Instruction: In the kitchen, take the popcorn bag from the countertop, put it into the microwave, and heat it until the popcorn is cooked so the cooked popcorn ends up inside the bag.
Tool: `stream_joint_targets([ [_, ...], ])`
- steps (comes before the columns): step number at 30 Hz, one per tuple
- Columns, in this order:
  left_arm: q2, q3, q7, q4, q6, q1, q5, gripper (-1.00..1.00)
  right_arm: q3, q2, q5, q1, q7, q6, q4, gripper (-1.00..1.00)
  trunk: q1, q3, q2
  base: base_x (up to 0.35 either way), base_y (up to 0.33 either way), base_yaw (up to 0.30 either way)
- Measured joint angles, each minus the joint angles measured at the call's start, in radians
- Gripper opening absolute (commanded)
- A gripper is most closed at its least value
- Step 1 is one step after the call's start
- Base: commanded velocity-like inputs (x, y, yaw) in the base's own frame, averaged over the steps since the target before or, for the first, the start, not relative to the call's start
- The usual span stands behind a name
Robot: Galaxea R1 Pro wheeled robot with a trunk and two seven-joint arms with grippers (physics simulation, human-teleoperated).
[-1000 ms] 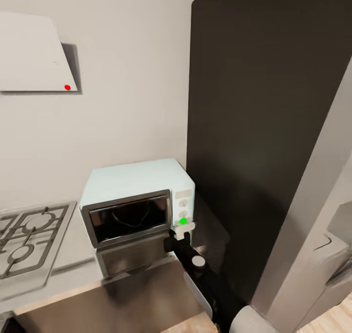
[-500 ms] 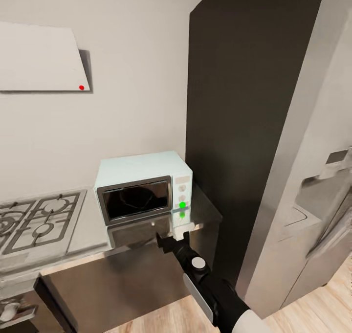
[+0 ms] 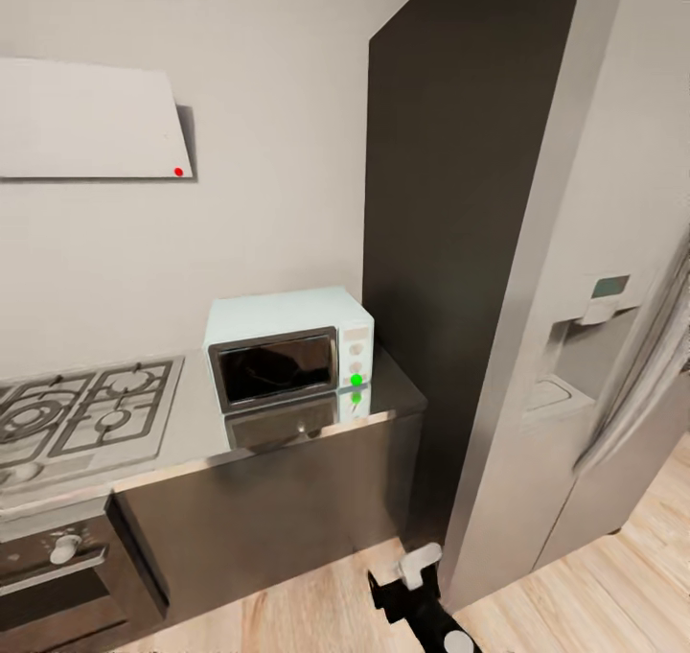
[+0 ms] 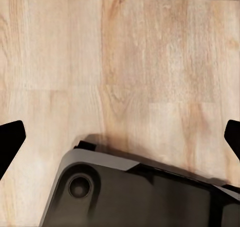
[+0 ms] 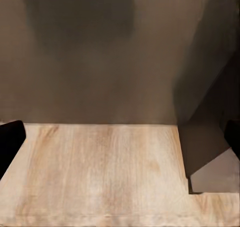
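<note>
Wood floor (image 3: pixel 613 576) ran along the frame bottom; right gripper (image 3: pixel 407 581) hung low there, fingers wide apart, empty. Left gripper (image 4: pixel 120 137) was spread too, over floor. Microwave (image 3: pixel 287 346) sat mid-frame on the countertop (image 3: pixel 383 399), door closed, green light on. Bag presumably inside. Risk: unmonitored heating, overcooking.

Countertop (image 3: pixel 379 406): glossy grey slab. Microwave (image 3: pixel 287 346) sits on it, door shut; hob (image 3: pixel 86 413) just left of microwave.
</note>
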Motion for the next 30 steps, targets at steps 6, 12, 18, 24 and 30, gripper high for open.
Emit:
stream_joint_targets([
  [6,0.038,0.01,0.005,0.034,0.002,0.0,0.009,1.0,-0.016,-0.052,-0.014,0.004,-0.003,-0.078,0.324,1.0,0.0,0.0,0.0,-0.006,0.0,0.0],
  [12,0.055,0.032,0.008,0.107,0.003,0.0,0.007,1.0,-0.114,-0.091,-0.033,0.007,-0.005,-0.083,0.486,1.0,0.0,0.0,0.0,0.0,0.0,0.0],
  [18,0.054,0.032,0.008,0.121,0.003,0.003,0.003,1.0,-0.135,-0.138,-0.035,0.013,-0.008,-0.08,0.537,1.0,0.0,0.0,0.0,0.0,0.0,0.0],
  [24,0.042,0.024,0.008,0.121,0.003,0.0,0.003,1.0,-0.128,-0.106,-0.025,0.087,-0.025,-0.073,0.566,1.0,0.0,0.0,0.0,0.0,0.0,0.0],
  [30,0.042,0.024,0.008,0.121,0.003,0.0,0.003,1.0,-0.131,-0.103,-0.025,0.105,-0.025,-0.073,0.567,1.0,0.0,0.0,0.0,0.0,0.0,0.0],
])
